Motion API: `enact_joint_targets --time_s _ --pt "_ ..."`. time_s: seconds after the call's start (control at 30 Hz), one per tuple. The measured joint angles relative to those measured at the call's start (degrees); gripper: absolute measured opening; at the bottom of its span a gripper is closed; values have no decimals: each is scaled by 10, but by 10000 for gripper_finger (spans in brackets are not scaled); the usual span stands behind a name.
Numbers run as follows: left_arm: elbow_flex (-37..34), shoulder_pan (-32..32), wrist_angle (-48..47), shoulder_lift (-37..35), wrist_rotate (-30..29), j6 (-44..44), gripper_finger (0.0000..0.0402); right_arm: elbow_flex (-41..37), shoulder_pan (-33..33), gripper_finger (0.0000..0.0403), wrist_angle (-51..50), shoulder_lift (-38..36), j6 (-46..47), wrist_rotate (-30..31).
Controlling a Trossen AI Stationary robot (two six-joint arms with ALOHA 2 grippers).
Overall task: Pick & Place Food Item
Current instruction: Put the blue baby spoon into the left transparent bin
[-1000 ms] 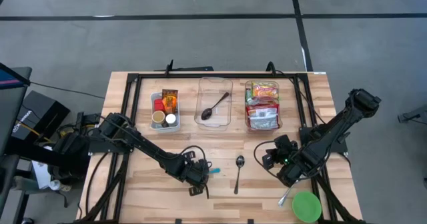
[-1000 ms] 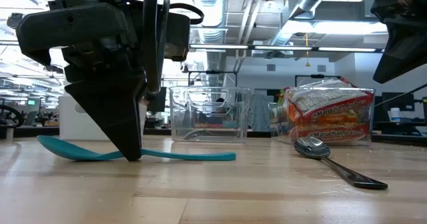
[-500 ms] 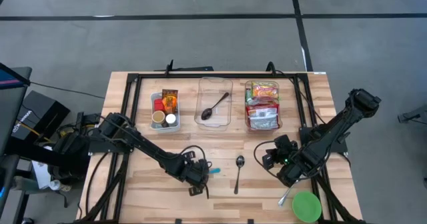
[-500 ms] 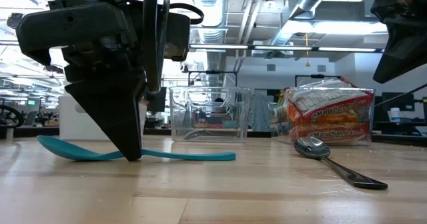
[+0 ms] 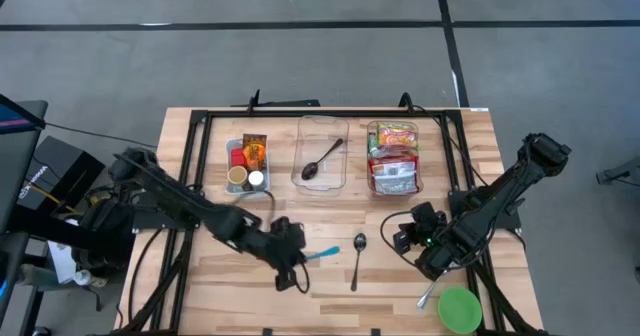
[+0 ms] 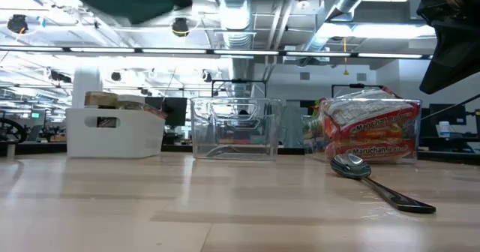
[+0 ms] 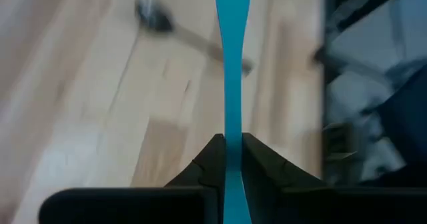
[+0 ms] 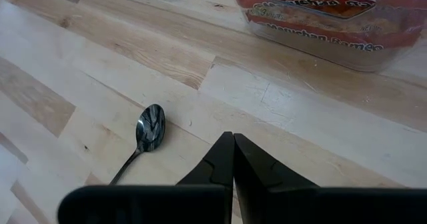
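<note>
3 bins [image 5: 321, 154] | 3 metal spoons [image 5: 357, 259] | 1 teal spoon [image 5: 322, 253] | 1 green bowl [image 5: 460, 309] | 2 arms

The left end effector [image 5: 296, 260] is up off the desk, its fingers [image 7: 215, 159] pinched tight (something thin sits between them). The right end effector [image 5: 404, 238] waits low, fingers together.

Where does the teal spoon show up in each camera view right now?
High view: the teal spoon sticks out of the left tool, beside the metal spoon.
Low view: a blur at the top edge, left of the middle.
Left wrist view: its handle runs up the middle, clamped between the fingers.
Right wrist view: not in it.
Shared landmark: the metal spoon.
</note>
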Motion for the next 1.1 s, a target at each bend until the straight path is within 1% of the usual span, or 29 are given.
enact_joint_targets --time_s 0.13,0.33,0.5,0.63,0.73,0.93,1.1 --pt "0 0 33 -76 -38 9 26 0 0 0 0 0 0 0" --pt "1 0 76 -168 -119 62 25 0 0 0 0 0 0 0" --pt "1 5 93 -211 -193 104 27 0 0 0 0 0 1 0" --pt "1 24 103 -223 -241 108 26 0 0 0 1 0 2 0" --pt "1 54 114 -223 -263 113 27 0 0 0 1 0 2 0" --pt "1 141 149 -219 -266 153 28 0 0 0 0 0 1 0" --pt "1 223 152 -219 -266 155 28 0 0 0 1 0 1 -1"
